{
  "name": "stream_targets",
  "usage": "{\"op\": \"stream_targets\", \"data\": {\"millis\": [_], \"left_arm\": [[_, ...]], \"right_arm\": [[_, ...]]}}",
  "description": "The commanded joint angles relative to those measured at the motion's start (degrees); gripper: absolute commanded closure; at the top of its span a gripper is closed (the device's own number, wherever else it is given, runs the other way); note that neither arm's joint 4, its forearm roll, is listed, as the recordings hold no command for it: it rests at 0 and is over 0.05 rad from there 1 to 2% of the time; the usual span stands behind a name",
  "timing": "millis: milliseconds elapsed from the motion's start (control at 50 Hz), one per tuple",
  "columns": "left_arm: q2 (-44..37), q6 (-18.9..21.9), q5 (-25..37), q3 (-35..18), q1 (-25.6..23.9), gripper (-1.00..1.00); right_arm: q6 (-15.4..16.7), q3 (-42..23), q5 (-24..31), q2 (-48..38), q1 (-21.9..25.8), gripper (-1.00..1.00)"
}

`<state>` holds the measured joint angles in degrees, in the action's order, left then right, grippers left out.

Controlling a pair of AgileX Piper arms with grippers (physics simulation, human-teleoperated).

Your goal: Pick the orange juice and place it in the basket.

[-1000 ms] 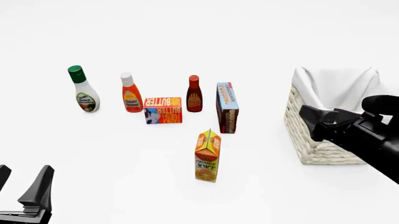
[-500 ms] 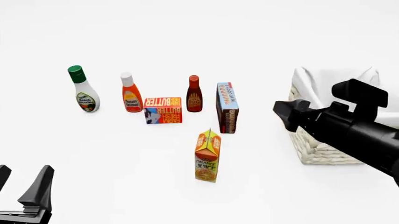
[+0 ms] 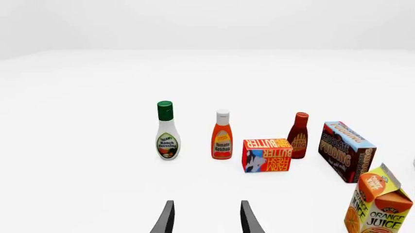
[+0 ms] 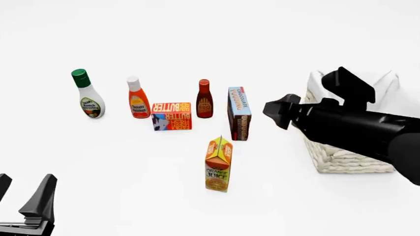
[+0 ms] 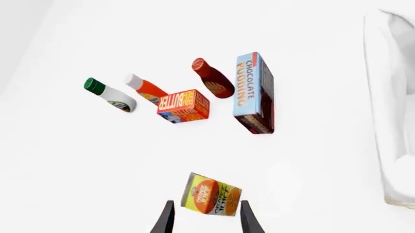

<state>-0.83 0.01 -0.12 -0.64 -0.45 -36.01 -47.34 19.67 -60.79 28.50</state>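
Observation:
The orange juice [image 4: 219,164] carton stands upright near the middle of the table. It also shows in the left wrist view [image 3: 379,208] and in the right wrist view [image 5: 211,194], seen from above between the finger tips. The basket [image 4: 341,157] stands at the right, partly hidden by my right arm; its cloth lining [image 5: 392,97] shows in the right wrist view. My right gripper [image 4: 276,112] [image 5: 206,221] is open and empty, in the air up and to the right of the carton, apart from it. My left gripper [image 4: 23,194] [image 3: 206,221] is open and empty at the near left corner.
Behind the carton stand a green-capped ranch dressing bottle [image 4: 87,101], an orange bottle with a white cap [image 4: 137,98], a flat butter box [image 4: 171,116], a dark sauce bottle [image 4: 204,100] and a chocolate pudding box [image 4: 239,114].
My right arm has swung left from in front of the basket toward the middle of the table. The left arm and all the groceries have not moved.

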Motion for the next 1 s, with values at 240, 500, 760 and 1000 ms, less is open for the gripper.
{"op": "stream_targets", "data": {"millis": [240, 500, 760, 1000], "left_arm": [[0.0, 0.0, 0.0, 0.0, 0.0, -1.00], [0.0, 0.0, 0.0, 0.0, 0.0, -1.00], [0.0, 0.0, 0.0, 0.0, 0.0, -1.00], [0.0, 0.0, 0.0, 0.0, 0.0, -1.00]], "right_arm": [[-7.4, -6.3, 5.6, -7.6, 6.3, -1.00], [-8.0, -10.0, 9.9, -11.1, 7.7, -1.00], [-8.6, -15.4, 15.2, -15.2, 9.5, -1.00], [-11.3, -25.2, 22.9, -19.5, 8.5, -1.00]]}}
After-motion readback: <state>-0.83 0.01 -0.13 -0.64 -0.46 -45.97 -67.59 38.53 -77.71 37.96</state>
